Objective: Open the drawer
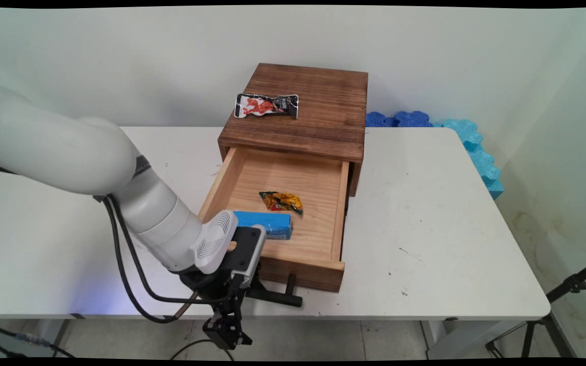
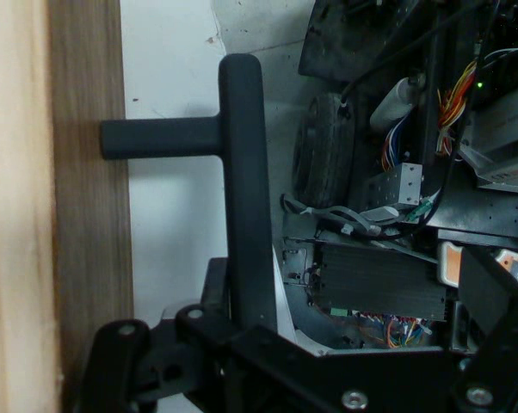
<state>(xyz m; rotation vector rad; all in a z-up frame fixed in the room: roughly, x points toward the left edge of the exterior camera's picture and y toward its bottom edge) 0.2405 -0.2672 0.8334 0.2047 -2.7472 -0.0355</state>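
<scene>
White table (image 1: pixel 425 229), wooden drawer box (image 1: pixel 300 114) on it

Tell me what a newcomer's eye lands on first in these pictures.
The open drawer of the dark wooden box mid-table, holding a blue carton and a yellow wrapper. A red-and-black packet lies on the box's top. At the table's near edge, the gripper hangs by the drawer's black handle.
</scene>
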